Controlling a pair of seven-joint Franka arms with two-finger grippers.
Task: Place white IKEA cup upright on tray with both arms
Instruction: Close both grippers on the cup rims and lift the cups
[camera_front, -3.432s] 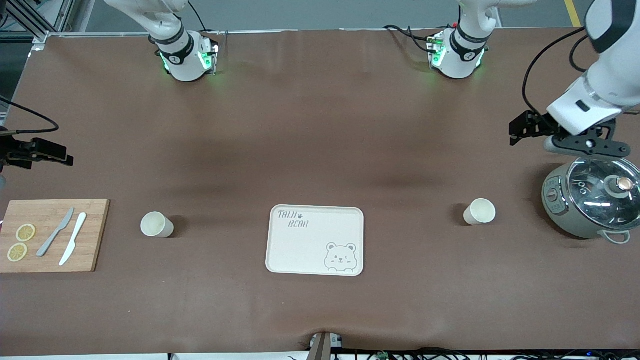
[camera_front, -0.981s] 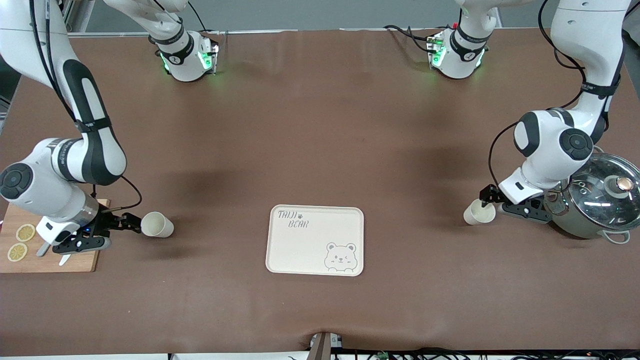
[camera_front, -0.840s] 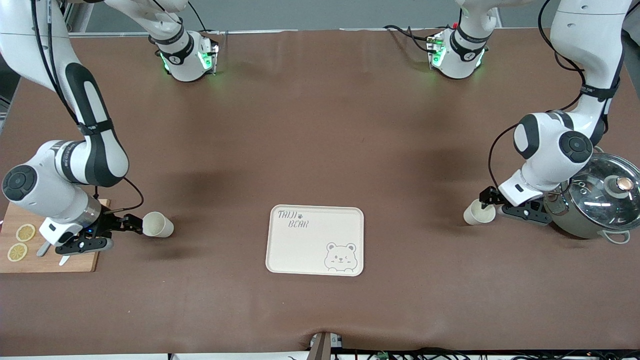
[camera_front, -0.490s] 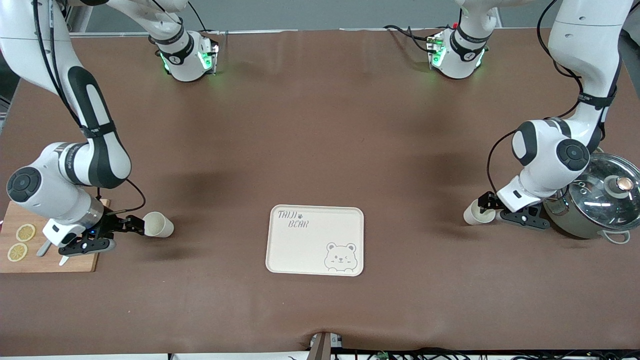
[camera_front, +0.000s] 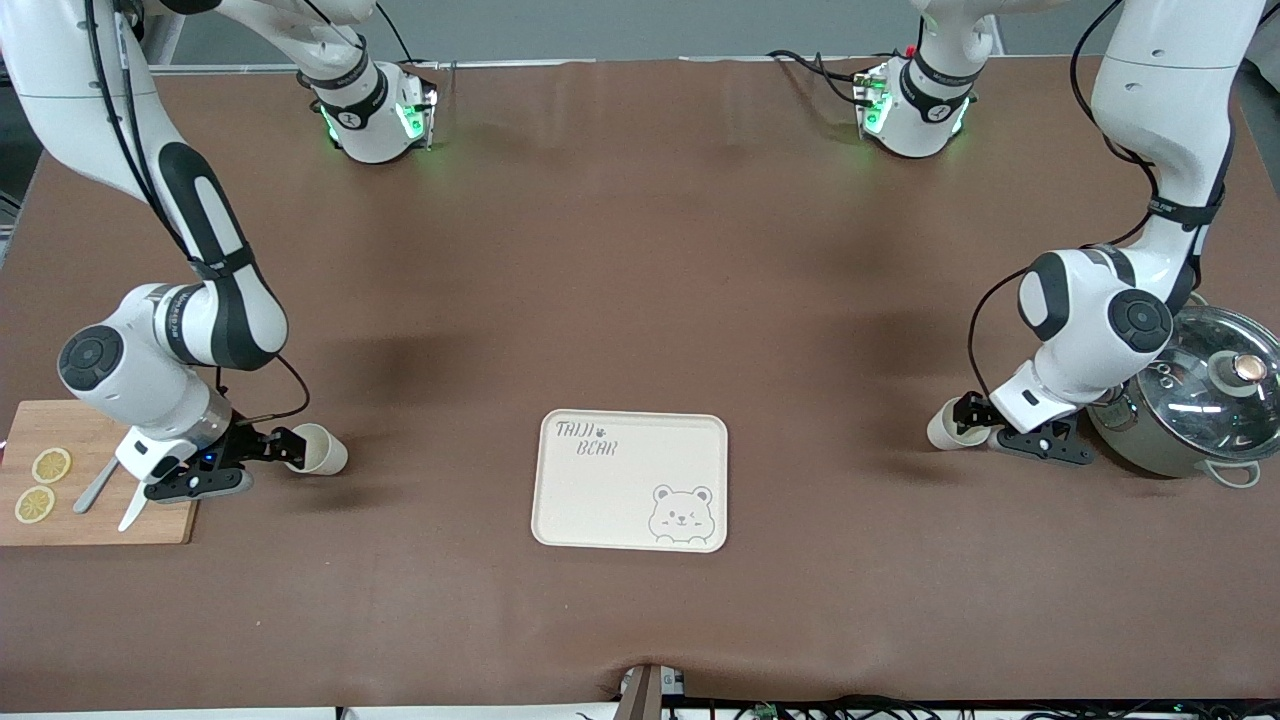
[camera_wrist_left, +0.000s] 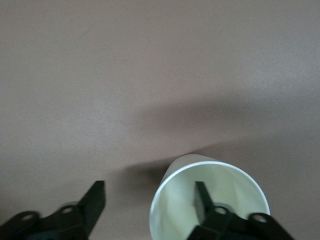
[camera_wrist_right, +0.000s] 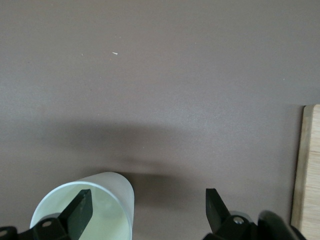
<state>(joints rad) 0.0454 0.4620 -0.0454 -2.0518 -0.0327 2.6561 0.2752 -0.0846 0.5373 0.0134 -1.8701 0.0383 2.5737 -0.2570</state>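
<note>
Both grippers (camera_front: 290, 447) (camera_front: 968, 412) have closed in on two cups (camera_front: 322, 450) (camera_front: 942, 428).

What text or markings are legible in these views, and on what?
Grey lettering, not clearly readable, with a small paw mark after the first line, on the cream rectangular tray, beside a cartoon bear face drawing.
Control panel on the grey-green electric pot with glass lid: markings too small to read.
Both wrist views: no text.
</note>
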